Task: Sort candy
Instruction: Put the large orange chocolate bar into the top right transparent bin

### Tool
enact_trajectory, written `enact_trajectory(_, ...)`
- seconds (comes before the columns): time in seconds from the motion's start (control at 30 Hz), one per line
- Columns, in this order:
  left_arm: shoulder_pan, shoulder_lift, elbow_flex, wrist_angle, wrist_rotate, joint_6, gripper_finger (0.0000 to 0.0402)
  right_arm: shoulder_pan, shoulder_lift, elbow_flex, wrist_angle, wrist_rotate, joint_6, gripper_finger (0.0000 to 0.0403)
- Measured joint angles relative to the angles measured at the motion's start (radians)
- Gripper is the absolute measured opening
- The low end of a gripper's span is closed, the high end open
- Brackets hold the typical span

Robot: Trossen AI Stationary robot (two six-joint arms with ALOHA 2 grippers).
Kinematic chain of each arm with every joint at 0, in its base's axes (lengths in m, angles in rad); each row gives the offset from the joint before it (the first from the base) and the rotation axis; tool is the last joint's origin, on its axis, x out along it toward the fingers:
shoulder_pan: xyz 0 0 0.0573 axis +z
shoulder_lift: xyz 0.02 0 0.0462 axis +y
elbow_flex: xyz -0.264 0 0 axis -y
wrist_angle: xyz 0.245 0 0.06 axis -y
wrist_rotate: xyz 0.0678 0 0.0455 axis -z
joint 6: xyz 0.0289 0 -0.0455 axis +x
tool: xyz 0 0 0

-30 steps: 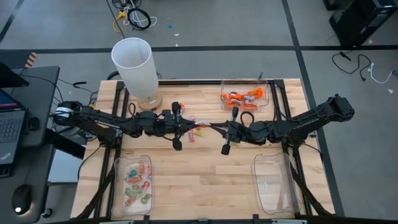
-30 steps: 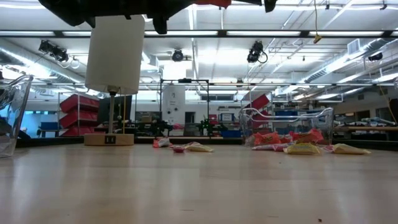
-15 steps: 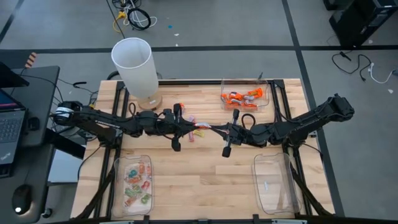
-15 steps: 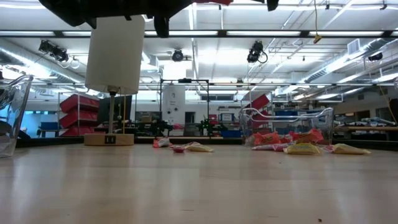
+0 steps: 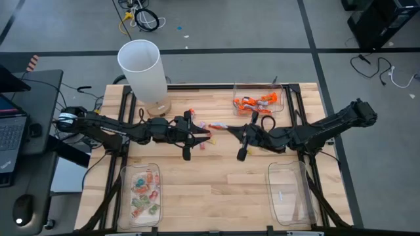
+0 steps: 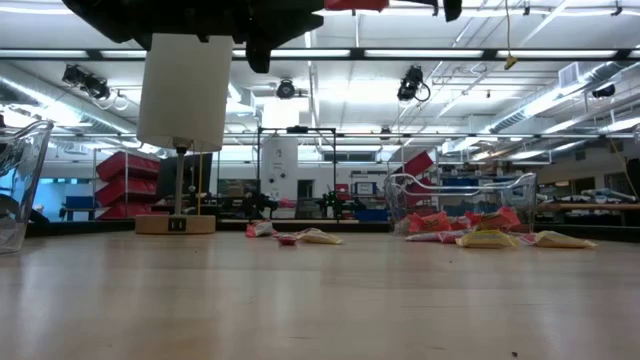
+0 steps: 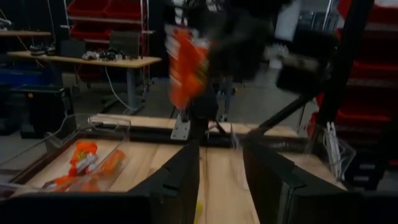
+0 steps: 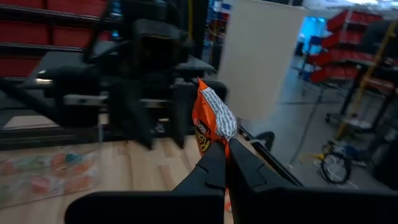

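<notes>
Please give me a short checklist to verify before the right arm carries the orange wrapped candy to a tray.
1. Right pincer shut on the orange wrapped candy: ok.
2. Left pincer open, no longer holding that candy: ok.
3. Candy lifted clear of the wooden table: ok.
4. Clear plastic tray with orange candies unobstructed: ok.
5. Grip only on the wrapper's end, may slip: cannot tell.
</notes>
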Motion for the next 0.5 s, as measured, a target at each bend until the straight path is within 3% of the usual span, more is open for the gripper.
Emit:
enact_trajectory(0.27,0.0,0.0,0.0,-0.077,0.0,0.051,0.0137,-0.135,-0.173,0.0,-0.266,0.005,0.145,0.0)
enact_trajectory(0.5,-0.002,0.0,0.0,-0.083,0.007,0.074,0.0137,-0.395,-0.267,0.046,-0.579,-0.153,0.3,0.0)
